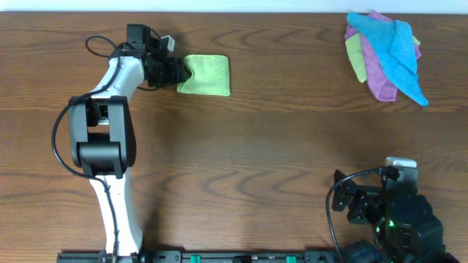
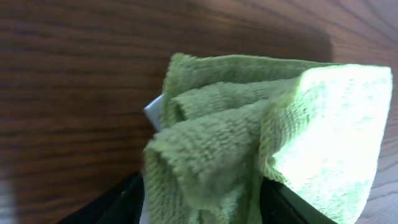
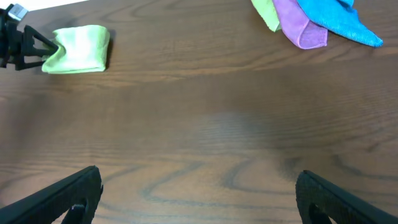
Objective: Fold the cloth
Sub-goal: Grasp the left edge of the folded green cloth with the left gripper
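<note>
White left arm [image 1: 119, 208], black joints [image 1: 106, 155], black cables [image 1: 53, 139]

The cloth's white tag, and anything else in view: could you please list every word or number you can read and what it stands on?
No text is readable in any view. The white tag on the lime-green cloth shows only a sliver, with no legible print.

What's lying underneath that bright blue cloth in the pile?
A purple cloth and a yellow-green cloth poke out beneath the blue cloth; anything deeper is covered.
</note>
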You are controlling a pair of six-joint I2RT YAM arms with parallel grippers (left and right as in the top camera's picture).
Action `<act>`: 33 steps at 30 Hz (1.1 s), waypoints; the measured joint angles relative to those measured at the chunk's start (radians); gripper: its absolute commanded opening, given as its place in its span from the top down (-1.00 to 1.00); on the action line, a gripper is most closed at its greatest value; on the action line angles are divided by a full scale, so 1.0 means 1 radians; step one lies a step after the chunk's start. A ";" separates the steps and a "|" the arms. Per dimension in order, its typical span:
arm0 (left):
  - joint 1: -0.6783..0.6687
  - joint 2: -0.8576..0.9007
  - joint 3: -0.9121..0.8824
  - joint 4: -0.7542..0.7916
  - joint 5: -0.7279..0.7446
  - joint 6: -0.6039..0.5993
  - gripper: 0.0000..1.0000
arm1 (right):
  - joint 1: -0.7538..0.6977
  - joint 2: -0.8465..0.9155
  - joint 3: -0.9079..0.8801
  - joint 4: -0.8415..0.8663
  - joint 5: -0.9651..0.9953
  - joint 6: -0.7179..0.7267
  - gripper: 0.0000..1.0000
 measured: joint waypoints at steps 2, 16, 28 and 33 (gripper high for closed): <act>0.009 0.000 0.000 -0.013 -0.003 0.000 -0.24 | 0.000 0.000 0.000 0.000 0.000 0.000 -0.99; 0.066 0.000 0.000 -0.035 0.054 0.000 -0.23 | 0.000 0.000 0.000 0.000 0.000 0.000 -0.99; 0.092 0.000 0.000 -0.016 0.215 -0.026 -0.26 | 0.000 0.000 0.000 0.000 0.000 0.000 -0.98; 0.090 0.000 0.000 -0.016 0.246 -0.026 -0.36 | 0.000 0.000 0.000 0.000 0.000 0.000 -0.98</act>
